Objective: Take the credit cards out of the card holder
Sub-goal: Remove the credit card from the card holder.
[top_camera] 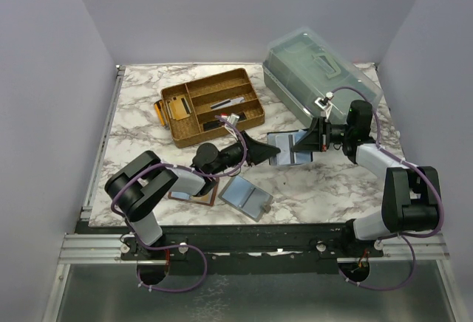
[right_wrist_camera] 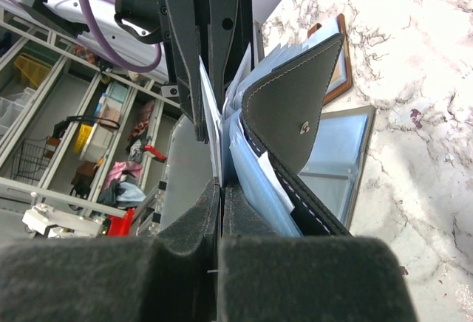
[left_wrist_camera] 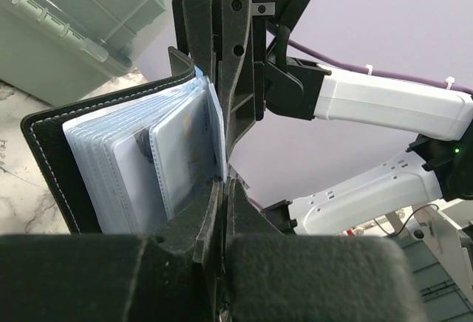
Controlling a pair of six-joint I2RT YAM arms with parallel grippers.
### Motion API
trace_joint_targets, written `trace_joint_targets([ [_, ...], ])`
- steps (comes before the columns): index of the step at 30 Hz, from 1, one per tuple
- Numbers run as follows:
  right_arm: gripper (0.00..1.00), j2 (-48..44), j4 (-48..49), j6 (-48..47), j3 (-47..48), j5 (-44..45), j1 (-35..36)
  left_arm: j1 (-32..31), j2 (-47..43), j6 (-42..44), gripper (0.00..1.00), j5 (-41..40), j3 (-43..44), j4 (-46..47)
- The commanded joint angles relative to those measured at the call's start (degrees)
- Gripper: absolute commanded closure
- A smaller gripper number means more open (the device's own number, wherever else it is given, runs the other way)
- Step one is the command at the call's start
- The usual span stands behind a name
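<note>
The black card holder (top_camera: 283, 150) hangs open above the table between my two grippers. Its blue-grey pockets (left_wrist_camera: 111, 167) fan out, and a pale credit card (left_wrist_camera: 185, 148) sits in one clear sleeve. My left gripper (left_wrist_camera: 225, 183) is shut on the edge of a thin pale leaf of the holder. My right gripper (right_wrist_camera: 222, 185) is shut on the same leaf from the opposite side, tip to tip with the left. The strap tab (right_wrist_camera: 292, 108) with its snap hangs beside them. Whether the pinched leaf holds a card is hidden by the fingers.
A brown tray (top_camera: 211, 104) with gold-tan cards stands at the back left. A grey bin with a clear lid (top_camera: 318, 71) stands at the back right. A grey-outside holder (top_camera: 245, 196) and a brown holder (top_camera: 191, 197) lie open on the marble near the left arm.
</note>
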Motion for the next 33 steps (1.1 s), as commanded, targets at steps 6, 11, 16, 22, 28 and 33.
trace_joint_targets([
  [6, 1.00, 0.71, -0.08, -1.12, 1.08, -1.49, -0.69, 1.83, -2.60, -1.31, 1.00, 3.89, -0.78, 4.97],
  [11, 1.00, 0.82, -0.15, -1.17, 1.05, -1.79, -0.69, 2.71, -2.75, -2.82, 0.93, 4.61, -1.64, 6.50],
  [16, 1.00, 0.72, -0.16, -1.38, 1.03, -1.75, -0.64, 2.73, -2.56, -3.36, 0.82, 4.90, -1.75, 7.51],
  [22, 1.00, 0.75, -0.13, -1.56, 0.95, -2.16, -0.69, 3.83, -4.86, -2.78, 0.73, 3.70, -3.88, 7.55],
  [28, 1.00, 0.26, 0.48, -1.86, 1.04, -4.18, -0.69, 5.59, -11.46, 1.60, 0.51, -1.28, -10.33, 3.11],
  [33, 1.00, -0.37, 1.94, -1.02, 0.76, -5.13, -0.69, 5.77, -14.79, 4.76, 0.27, -3.83, -13.28, -3.40],
])
